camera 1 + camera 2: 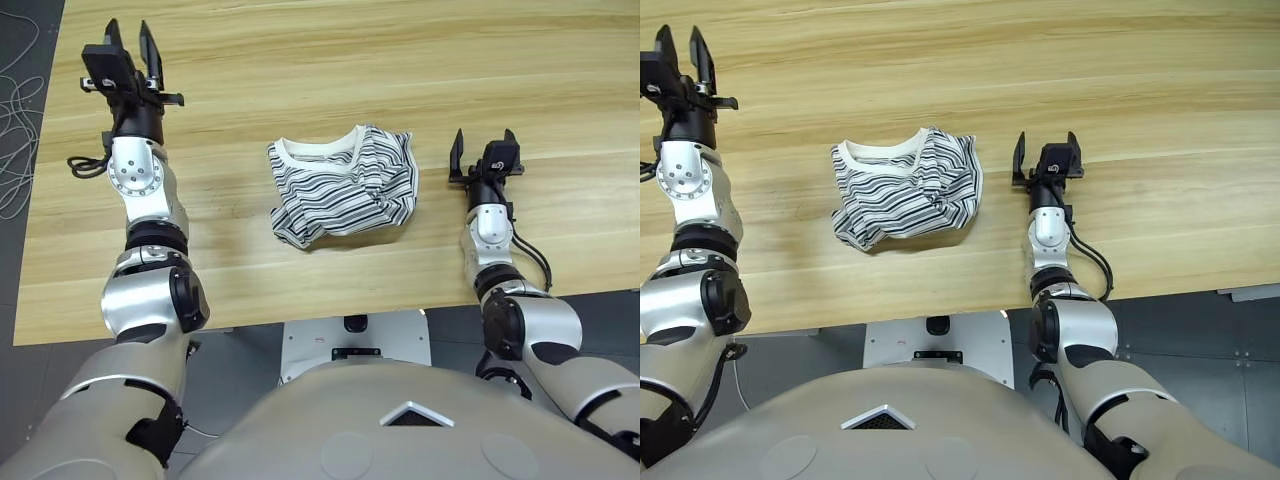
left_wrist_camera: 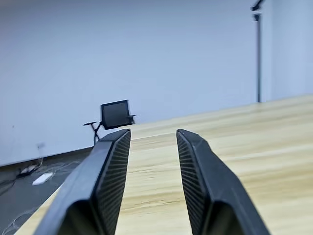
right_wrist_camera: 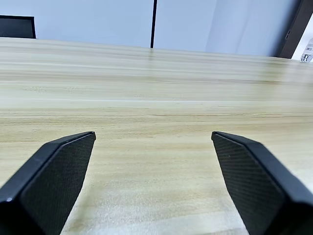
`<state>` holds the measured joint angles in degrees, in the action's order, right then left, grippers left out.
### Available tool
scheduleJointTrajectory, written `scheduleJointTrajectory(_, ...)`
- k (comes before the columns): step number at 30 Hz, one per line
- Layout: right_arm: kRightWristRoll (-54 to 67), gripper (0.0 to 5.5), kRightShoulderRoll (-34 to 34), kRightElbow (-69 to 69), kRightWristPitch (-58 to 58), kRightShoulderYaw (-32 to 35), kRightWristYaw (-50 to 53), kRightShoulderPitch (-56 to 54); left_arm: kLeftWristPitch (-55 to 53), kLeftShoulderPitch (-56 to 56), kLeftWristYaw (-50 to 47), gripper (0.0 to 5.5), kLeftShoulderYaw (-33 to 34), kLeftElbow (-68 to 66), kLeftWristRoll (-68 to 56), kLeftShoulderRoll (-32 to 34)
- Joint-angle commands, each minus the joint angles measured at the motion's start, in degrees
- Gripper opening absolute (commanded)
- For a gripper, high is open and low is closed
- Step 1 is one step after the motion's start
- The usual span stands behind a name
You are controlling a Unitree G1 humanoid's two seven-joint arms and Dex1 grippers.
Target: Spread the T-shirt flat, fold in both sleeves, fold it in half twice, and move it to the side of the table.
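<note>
T-shirt [image 1: 343, 187]: striped black and white with a pale collar. We record it as a crumpled heap on the table [image 1: 300, 60], about mid-width and nearer the front edge than the far one. It is not spread flat. The collar faces the far side, and the fabric is bunched and folded over itself, most thickly at the right side and the front left corner.

Far left, off the table: loose cables [image 1: 15, 120] lie on the dark floor.

Left gripper [image 1: 130, 28]: we see it raised over the far left part of the table, close to the left edge and well apart from the T-shirt. Its fingers [image 2: 105, 181] stand parted by a narrow gap, with nothing between them. Past the fingertips, the left wrist view shows the tabletop running away to a pale wall, with a dark chair [image 2: 115, 115] beyond the table's edge.

Centre: the T-shirt lies between the two arms, nearer the right one. Neither claw touches it.

Right gripper [image 1: 484, 140]: it is low over the table, near the T-shirt's right edge but apart from it. Bare wood shows between them. Its fingers [image 3: 54, 176] are spread wide and hold nothing. The right wrist view shows plain tabletop between and beyond the fingers.
</note>
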<state>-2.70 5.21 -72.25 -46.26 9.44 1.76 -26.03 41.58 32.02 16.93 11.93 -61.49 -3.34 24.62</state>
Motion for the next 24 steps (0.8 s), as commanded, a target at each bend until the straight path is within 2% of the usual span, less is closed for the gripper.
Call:
scheduleJointTrajectory(1, -0.19, 4.39, -0.52, 0.96, -1.32, -0.51, 0.42, 1.69, -3.80, -5.32, 11.56, 1.76, -3.22, 4.15, 0.15, 4.14)
scheduleJointTrajectory(4, -0.44, 4.39, -0.61, 1.45, -2.10, -0.95, 0.76, 2.28, -8.68, -7.75, 21.02, 1.76, -5.94, 5.10, 0.20, 6.34)
scheduleJointTrajectory(7, -0.63, 4.39, -0.64, 1.75, -2.48, -1.34, 0.93, 2.63, -12.53, -9.25, 28.86, 2.21, -9.27, 5.63, 1.49, 8.03)
scheduleJointTrajectory(13, -0.77, 4.39, -0.44, 2.10, -2.64, -1.86, 1.18, 2.95, -17.84, -5.93, 31.77, 3.10, -9.56, 7.95, -0.56, 5.56)
scheduleJointTrajectory(19, -0.81, 4.39, -0.36, 2.28, -2.42, -2.29, 1.16, 2.98, -31.24, -1.96, 34.83, 3.16, -8.07, 14.98, -7.99, 0.54)
scheduleJointTrajectory(22, -0.95, 4.39, -0.53, 2.45, -2.55, -2.59, 1.33, 3.07, -34.92, -0.79, 34.87, 3.58, -8.79, 15.95, -8.34, -0.63)
scheduleJointTrajectory(24, -1.07, 4.39, -0.70, 2.61, -2.62, -2.82, 1.37, 3.09, -35.13, 0.05, 33.87, 3.58, -10.31, 13.95, -6.20, -1.24)
